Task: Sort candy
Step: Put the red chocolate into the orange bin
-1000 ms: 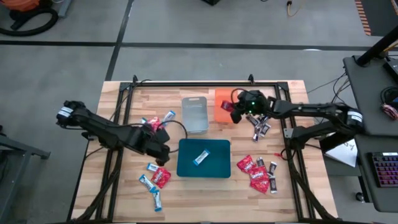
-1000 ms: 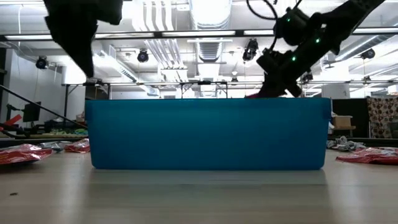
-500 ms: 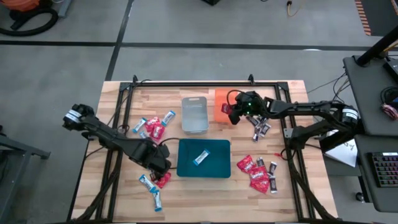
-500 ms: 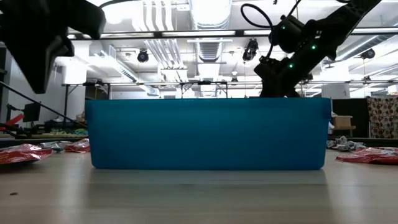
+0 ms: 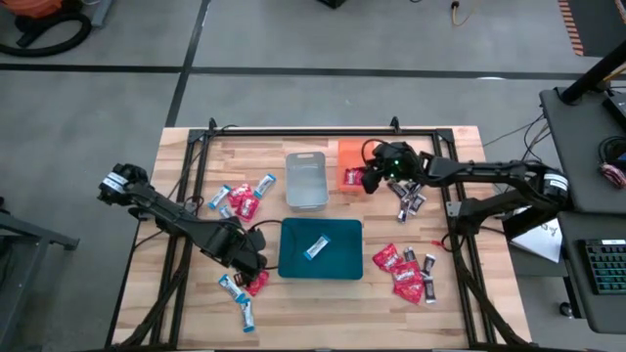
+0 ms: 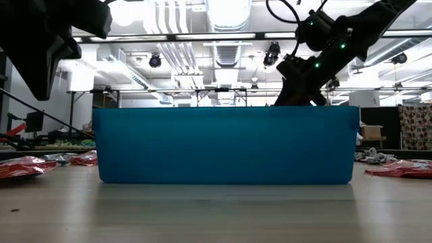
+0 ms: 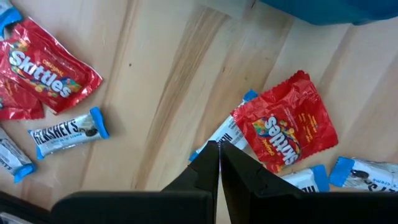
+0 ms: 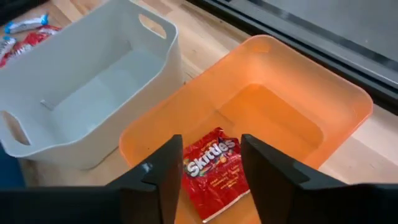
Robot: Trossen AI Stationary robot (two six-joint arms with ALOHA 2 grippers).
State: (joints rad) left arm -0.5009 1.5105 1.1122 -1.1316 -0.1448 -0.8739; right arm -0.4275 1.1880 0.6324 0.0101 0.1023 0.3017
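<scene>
The candy lies in loose groups on the wooden table: red packets and blue-and-white bars at the left [image 5: 243,200], more near the front left [image 5: 240,288], red packets [image 5: 401,266] and dark mini bars [image 5: 411,200] at the right. My left gripper [image 7: 219,148] is shut and points down over a blue-and-white bar [image 7: 225,134] that lies half under a red packet [image 7: 285,122]. My right gripper [image 8: 211,142] stands open over the orange tray [image 8: 292,106]. A red packet [image 8: 214,171] lies flat on the tray's floor below its fingers. My left gripper has its shut fingertips over one end of the blue-and-white bar [image 7: 214,140], coming from above. I cannot tell whether they touch it. The bar lies flat on the table.
A grey tray [image 5: 306,181] stands left of the orange tray [image 5: 347,156]. The blue tray [image 5: 337,256] in the middle holds one blue-and-white bar [image 5: 315,247] and blocks most of the low view. A black frame runs round the table top.
My left gripper has gone toward the table's near edge and down, from between the two left candy groups to the near-left one, staying shut. My right gripper has kept its place over the orange tray and let go of the red packet, which now lies in that tray.
</scene>
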